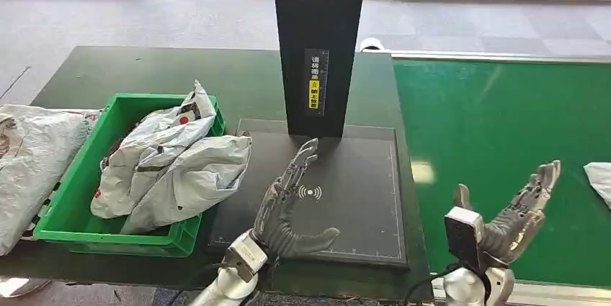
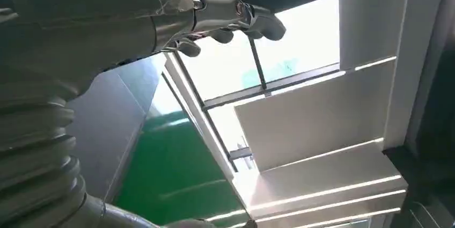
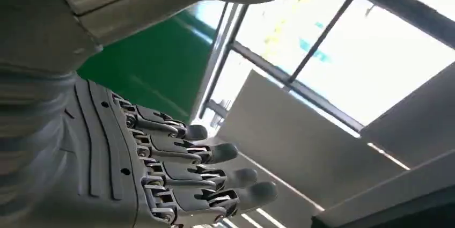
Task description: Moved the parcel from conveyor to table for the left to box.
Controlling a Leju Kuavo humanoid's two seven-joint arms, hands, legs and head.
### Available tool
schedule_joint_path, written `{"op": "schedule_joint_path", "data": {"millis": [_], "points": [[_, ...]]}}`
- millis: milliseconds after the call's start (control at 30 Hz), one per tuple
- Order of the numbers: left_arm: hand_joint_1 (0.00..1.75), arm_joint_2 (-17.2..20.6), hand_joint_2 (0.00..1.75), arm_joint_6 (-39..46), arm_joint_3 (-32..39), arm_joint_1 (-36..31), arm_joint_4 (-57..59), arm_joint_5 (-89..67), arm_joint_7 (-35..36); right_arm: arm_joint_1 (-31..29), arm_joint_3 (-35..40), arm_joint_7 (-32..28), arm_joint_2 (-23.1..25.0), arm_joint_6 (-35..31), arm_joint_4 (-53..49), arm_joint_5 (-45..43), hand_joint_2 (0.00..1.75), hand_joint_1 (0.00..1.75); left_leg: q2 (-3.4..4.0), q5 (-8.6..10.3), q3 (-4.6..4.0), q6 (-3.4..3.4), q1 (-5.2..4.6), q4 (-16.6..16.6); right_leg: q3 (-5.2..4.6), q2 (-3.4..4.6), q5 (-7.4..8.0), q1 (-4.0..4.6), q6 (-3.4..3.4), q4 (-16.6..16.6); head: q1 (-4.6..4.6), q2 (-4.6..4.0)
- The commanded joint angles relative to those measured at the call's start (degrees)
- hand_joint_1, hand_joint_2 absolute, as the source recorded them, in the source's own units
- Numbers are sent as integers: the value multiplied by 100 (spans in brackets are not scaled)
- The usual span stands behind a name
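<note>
A grey parcel (image 1: 599,181) lies on the green conveyor (image 1: 497,140) at the far right edge of the head view, partly cut off. My right hand (image 1: 513,214) hovers over the conveyor's near side, palm up, fingers spread and empty, well left of that parcel; the right wrist view shows its fingers (image 3: 188,169) apart. My left hand (image 1: 288,201) is raised over the dark scanner plate (image 1: 360,198), fingers extended and holding nothing, and its fingertips (image 2: 236,21) appear in the left wrist view. The green box (image 1: 72,198) on the left holds several grey parcels (image 1: 173,162).
A black scanner post (image 1: 317,39) stands upright behind the plate, straight beyond my left hand. A large grey bag (image 1: 29,162) lies left of the box. The dark table (image 1: 144,75) ends at its front edge just before my arms.
</note>
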Motion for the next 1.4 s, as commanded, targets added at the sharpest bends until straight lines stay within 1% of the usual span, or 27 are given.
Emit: {"op": "schedule_joint_path", "data": {"millis": [33, 100, 167, 200, 433, 567, 600, 833, 867, 1000, 1033, 1400], "points": [[0, 170, 175, 1, 259, 232, -152, -85, -175, -2, 944, 39, -223, -86, 24, -87, 175, 0, 15, 1, 19, 3, 0, -14, 15, 17, 6, 1, -3, -15, 0, 0], [0, 143, 175, -30, 283, 227, -136, -103, -175, 4, 954, 39, -222, -84, 29, -79, 175, 0, 10, 0, 11, 2, -1, -6, 7, 10, 2, -1, -1, -6, 0, 0], [0, 78, 175, -115, 346, 217, -117, -161, -175, 131, 1055, 39, -205, -7, -39, -58, 175, 0, 10, 1, 22, 4, 1, -17, 20, 11, 5, 2, -2, -21, 0, 0], [0, 40, 175, -146, 394, 226, -131, -197, -175, 188, 1102, 39, -180, -7, -50, -13, 175, 0, 6, 1, 14, 2, -1, -9, 12, 6, 2, 0, -1, -9, 0, 0], [0, 40, 175, -146, 394, 226, -131, -197, -175, 188, 1102, 39, -180, -7, -50, -13, 175, 0, 4, -2, 18, 2, 0, -8, 18, 5, 1, 2, -2, -11, 0, 0], [0, -24, 175, -215, 520, 291, -168, -322, -175, 197, 1253, 39, -139, 70, 48, 35, 175, 0, 6, -1, 11, 1, 0, -5, 9, 7, 2, 1, -1, -6, 0, 0], [0, -35, 175, -220, 545, 300, -167, -351, -175, 190, 1330, 39, -129, 132, 89, 46, 175, 0, 12, -1, 20, 3, -2, -11, 15, 13, 3, -1, -2, -11, 0, 0], [0, -84, 175, -284, 606, 302, -157, -402, -175, 119, 1393, 74, -75, 86, 189, 139, 175, 0, 6, 0, 11, 1, 1, -5, 9, 6, 2, 2, -2, -7, 0, 0], [0, -98, 175, -302, 619, 297, -145, -412, -175, 110, 1393, 95, -81, 88, 196, 163, 0, 0, 11, 0, 19, 3, 0, -12, 16, 12, 4, 1, -2, -13, 0, 0], [0, -140, 175, -344, 679, 297, -120, -471, -175, 138, 1406, 140, -82, 61, 174, 256, 0, 0, 7, 0, 15, 2, -1, -9, 13, 6, 2, 0, -2, -9, 0, 0], [0, -159, 175, -356, 722, 305, -108, -478, -175, 138, 1404, 153, -84, 47, 182, 285, 175, 0, 7, 1, 21, 3, -2, -14, 19, 7, 3, -1, -3, -13, 0, 0], [0, -182, 175, -350, 795, 321, -56, -502, -175, 129, 1385, 177, -104, 24, 224, 335, 175, 0, 9, -1, 19, 2, 1, -11, 17, 9, 3, 2, -2, -13, 0, 0]]}}
